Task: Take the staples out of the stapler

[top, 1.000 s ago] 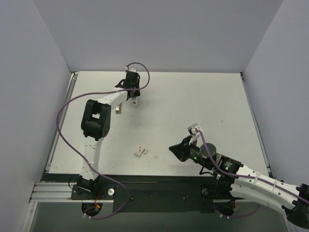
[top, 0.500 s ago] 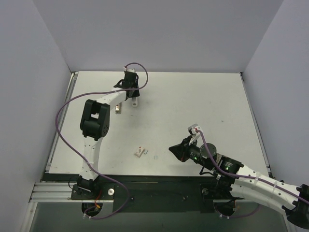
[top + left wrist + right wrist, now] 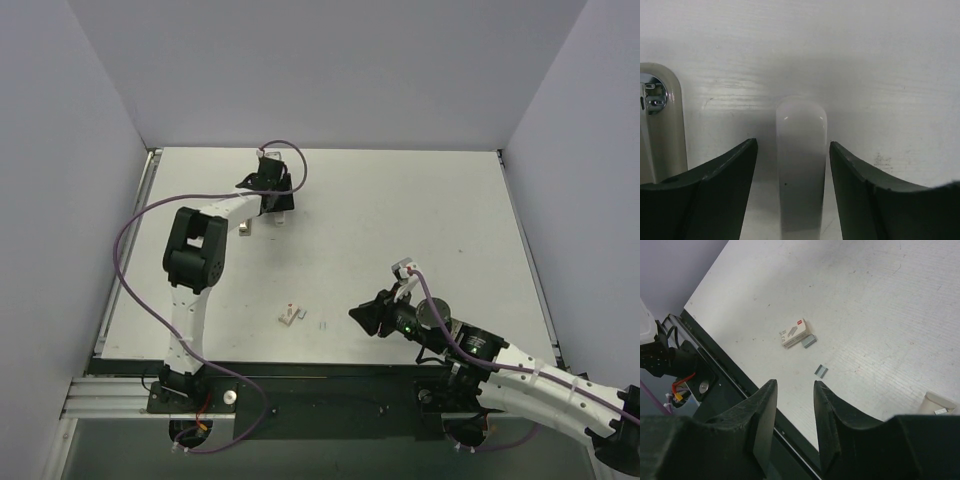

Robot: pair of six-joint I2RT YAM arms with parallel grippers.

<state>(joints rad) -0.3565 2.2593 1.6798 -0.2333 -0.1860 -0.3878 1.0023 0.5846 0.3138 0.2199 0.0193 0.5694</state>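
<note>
The stapler and a separate long white object lie side by side at the far left of the table. One is under my left gripper (image 3: 277, 200); the other (image 3: 244, 227), with a metal end, lies just to its left. In the left wrist view the plain white object (image 3: 801, 170) sits between my open left gripper's (image 3: 792, 145) jaws with a gap on each side. The metal-tipped one (image 3: 660, 120) lies outside the left finger. My right gripper (image 3: 360, 313) is open and empty above the near table edge (image 3: 794, 385).
A small white staple box (image 3: 290, 315) lies near the front, also seen in the right wrist view (image 3: 794, 333). A grey staple strip (image 3: 809, 341) lies beside it and another (image 3: 821, 371) a little nearer my right gripper. The black front rail (image 3: 725, 385) runs below.
My left gripper has turned and shifted slightly nearer over the plain white object. My right gripper has barely moved.
</note>
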